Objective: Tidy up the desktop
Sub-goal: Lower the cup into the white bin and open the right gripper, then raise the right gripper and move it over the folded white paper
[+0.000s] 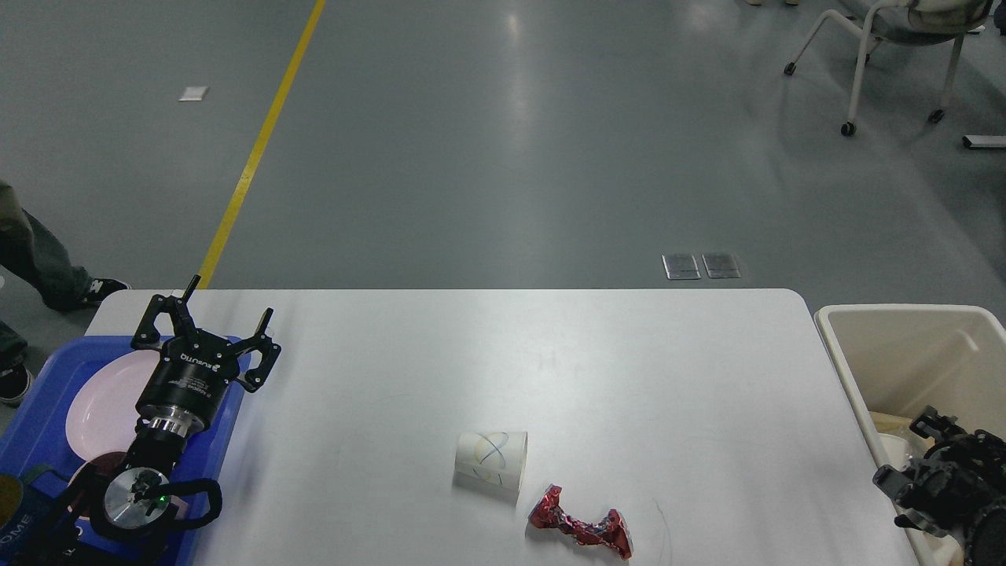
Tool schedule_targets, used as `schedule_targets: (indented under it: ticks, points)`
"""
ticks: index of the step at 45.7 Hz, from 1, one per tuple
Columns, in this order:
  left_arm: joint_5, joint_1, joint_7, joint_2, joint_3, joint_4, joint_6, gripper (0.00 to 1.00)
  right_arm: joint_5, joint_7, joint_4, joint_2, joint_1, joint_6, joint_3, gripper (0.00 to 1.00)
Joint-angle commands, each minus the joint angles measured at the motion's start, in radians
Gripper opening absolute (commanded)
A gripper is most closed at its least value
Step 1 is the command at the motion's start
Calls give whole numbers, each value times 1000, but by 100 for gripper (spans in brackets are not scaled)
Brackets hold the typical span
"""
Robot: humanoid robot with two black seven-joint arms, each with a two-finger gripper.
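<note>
Left jaws: spread wide with nothing between them; the left gripper (pixel 206 317) points away from the robot, over the far edge of the tray (pixel 39 424).
Right jaws: dark and bunched at the lower right, so I cannot tell how they stand; the right gripper (pixel 916 460) hangs over the bin (pixel 845 346).
Desktop (pixel 597 377): a wide white surface with rounded far corners, matte and smooth, filling the lower half of the head view; grey floor lies beyond it.
Cup (pixel 491 460): white paper with a thin looping line, on its side near the middle front of the surface.
Wrapper (pixel 581 531): crumpled red foil, just beside the cup toward the front right.
Tray: blue, at the left end of the surface, holding a pink plate (pixel 98 405) under the left arm.
Bin: beige, standing off the right end of the surface.
</note>
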Motion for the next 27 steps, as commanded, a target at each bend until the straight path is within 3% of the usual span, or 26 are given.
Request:
schedule_targets:
  ticks: [1, 17, 23, 27]
  points:
    - [0, -1, 0, -1, 0, 0, 0, 96, -2, 0, 12, -11, 24, 4, 1, 100]
    - [0, -1, 0, 3, 0, 0, 0, 96, -141, 0, 347, -149, 306, 79, -16, 100]
    - [0, 1, 0, -1, 0, 0, 0, 96, -212, -6, 538, -201, 486, 186, -54, 100]
    - [0, -1, 0, -1, 0, 0, 0, 96, -210, -12, 722, -203, 711, 307, -189, 100]
